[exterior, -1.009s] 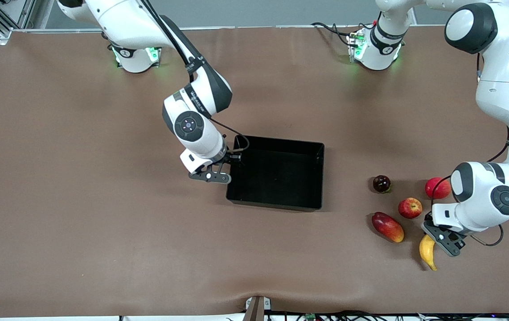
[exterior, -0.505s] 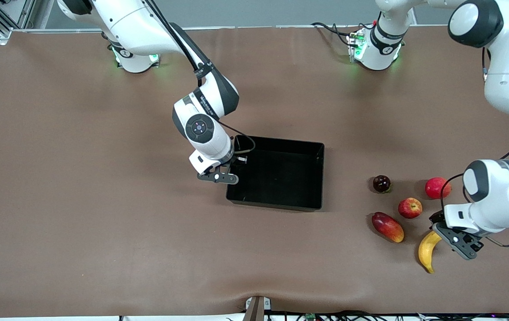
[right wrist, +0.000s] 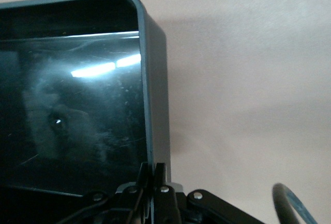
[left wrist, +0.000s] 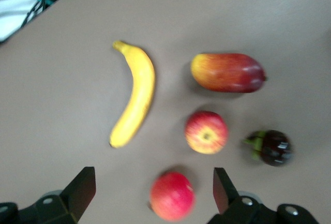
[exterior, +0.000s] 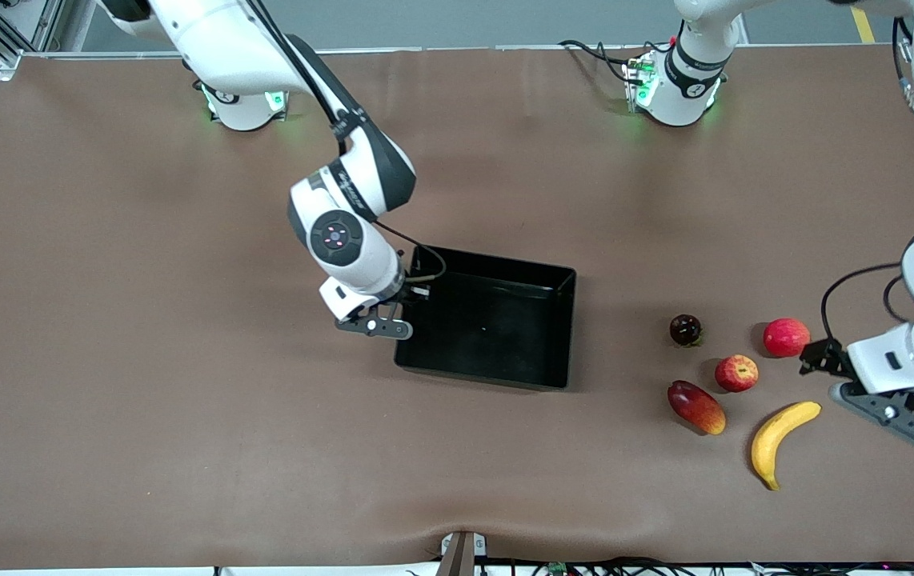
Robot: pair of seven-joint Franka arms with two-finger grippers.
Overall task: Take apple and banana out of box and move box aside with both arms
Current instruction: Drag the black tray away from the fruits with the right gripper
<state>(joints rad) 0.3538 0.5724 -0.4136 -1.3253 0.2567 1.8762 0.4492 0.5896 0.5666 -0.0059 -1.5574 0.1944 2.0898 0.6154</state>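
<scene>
Broadly, the brown cloth-covered desk (exterior: 145, 320) carries the black rectangular open-topped plastic bin (exterior: 541, 288) near its middle. The right end effector (exterior: 401, 314) is clamped narrow on the bin's wall at the right arm's end. Toward the left arm's end lie the curved yellow banana (exterior: 777, 442), an oblong red-yellow mango (exterior: 695, 406), the small round red apple with yellowish streaks (exterior: 736, 373), a plain red round fruit (exterior: 786, 337) and a small dark purple fruit (exterior: 685, 329). The left end effector (exterior: 845, 374) hangs wide and empty beside the banana.
</scene>
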